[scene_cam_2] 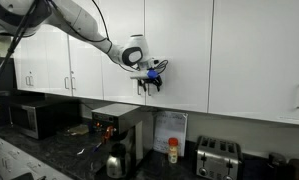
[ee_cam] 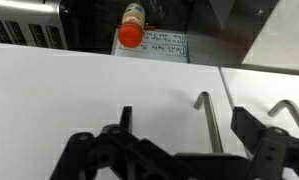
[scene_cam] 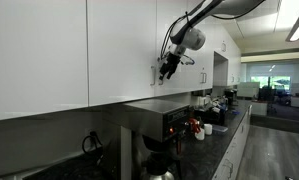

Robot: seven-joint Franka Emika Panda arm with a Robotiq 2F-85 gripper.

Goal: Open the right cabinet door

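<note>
White upper cabinet doors (scene_cam_2: pixel 179 50) run along the wall, and they show in the other exterior view too (scene_cam: pixel 119 45). My gripper (scene_cam_2: pixel 149 82) is up against the lower edge of one door, as both exterior views show (scene_cam: pixel 167 68). In the wrist view the gripper (ee_cam: pixel 184 116) is open. A thin metal bar handle (ee_cam: pixel 207 125) stands between its two fingers, closer to the right finger, and is not clamped. A second handle (ee_cam: pixel 289 115) sits on the neighbouring door, across the door seam (ee_cam: pixel 225 100).
Below the cabinets a dark counter (scene_cam_2: pixel 49 150) holds a coffee machine (scene_cam_2: pixel 117 125), a microwave (scene_cam_2: pixel 37 118), a toaster (scene_cam_2: pixel 217 157) and a red-capped bottle (scene_cam_2: pixel 173 150), which the wrist view also shows (ee_cam: pixel 132 35). More appliances stand along the counter (scene_cam: pixel 204 120).
</note>
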